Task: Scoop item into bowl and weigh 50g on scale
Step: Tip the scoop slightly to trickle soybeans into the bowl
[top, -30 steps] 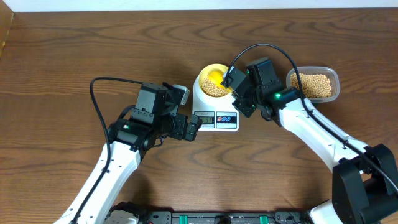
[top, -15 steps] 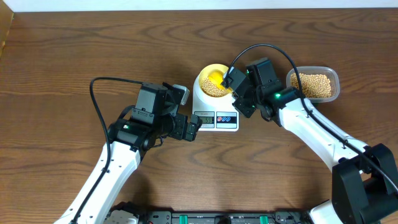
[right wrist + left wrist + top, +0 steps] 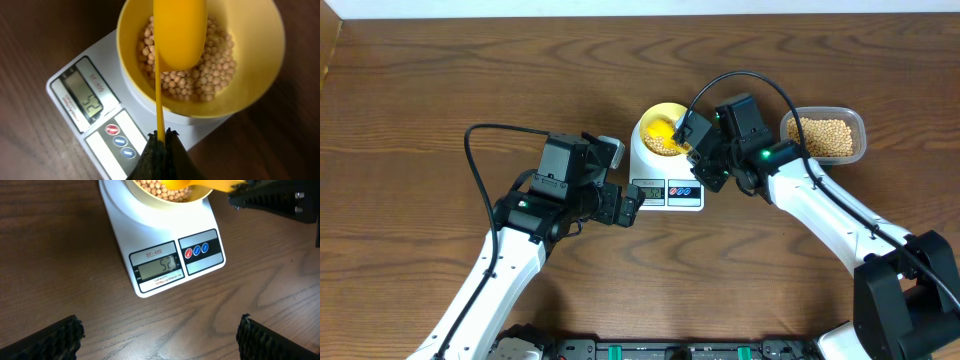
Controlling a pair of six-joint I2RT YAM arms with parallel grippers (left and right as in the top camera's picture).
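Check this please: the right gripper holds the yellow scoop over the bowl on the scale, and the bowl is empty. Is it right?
Not quite. The bowl is not empty: it holds tan beans, as the right wrist view shows. The rest stands: the right gripper holds the yellow scoop over the bowl on the scale.

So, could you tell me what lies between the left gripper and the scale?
Only bare table, between left gripper and scale, as the left wrist view shows.
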